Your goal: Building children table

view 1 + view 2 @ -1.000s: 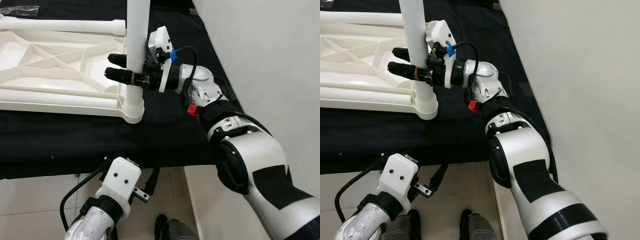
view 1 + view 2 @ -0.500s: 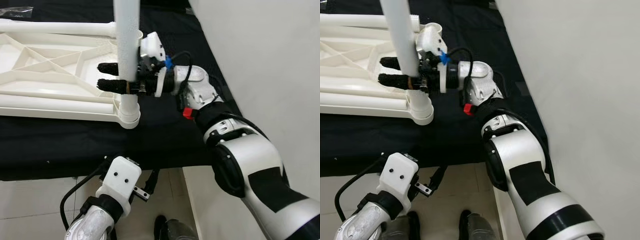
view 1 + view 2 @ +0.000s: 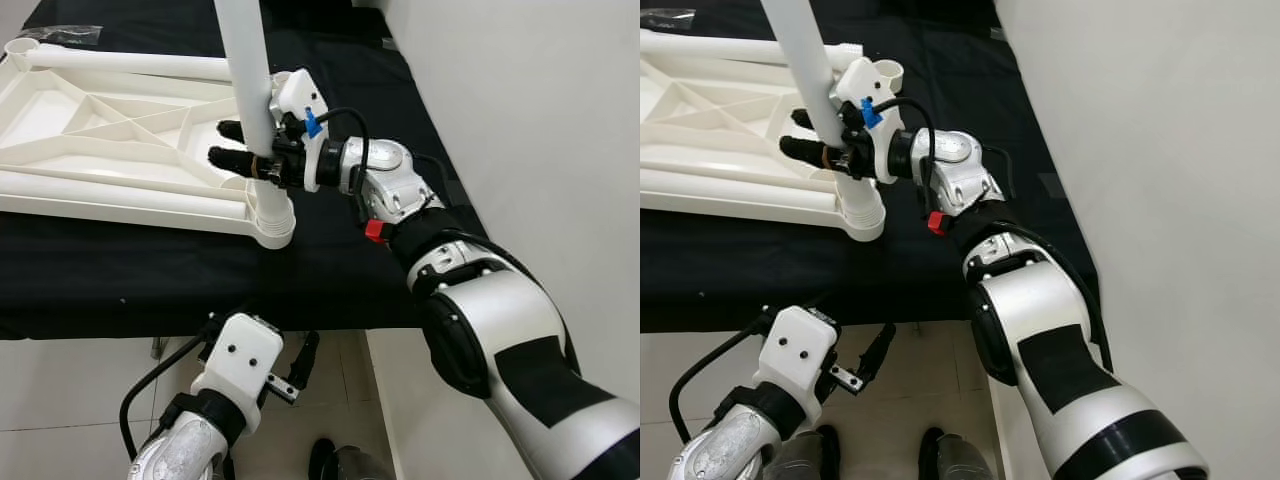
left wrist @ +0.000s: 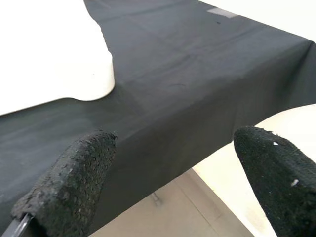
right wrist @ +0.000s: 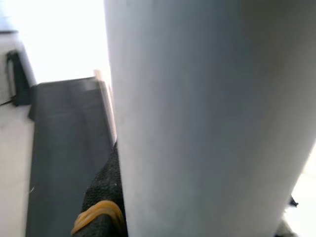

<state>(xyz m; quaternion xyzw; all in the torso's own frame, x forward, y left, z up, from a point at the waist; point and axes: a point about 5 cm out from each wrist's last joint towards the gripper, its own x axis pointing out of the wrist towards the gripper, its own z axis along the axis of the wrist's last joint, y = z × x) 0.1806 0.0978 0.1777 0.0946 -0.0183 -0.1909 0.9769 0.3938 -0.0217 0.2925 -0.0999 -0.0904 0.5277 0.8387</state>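
Leg [image 3: 243,70] now tilts left, near-vertical in socket [image 3: 271,222]; right pincer [image 3: 240,147] clamps it.

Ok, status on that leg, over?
Right gripper shut on upright table leg, foot seated in corner socket of upside-down tabletop. Left gripper open, idle in front of black-covered bench. Nothing in the way.

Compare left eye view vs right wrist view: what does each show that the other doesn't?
Left eye view alone: the upturned white tabletop on the black cloth, the corner socket holding the leg, the right pincer closed on that leg from outside, and the left pincer over the floor tiles. Right wrist view alone: the leg close up, filling most of the frame. Shared: the white table leg and the black cloth.
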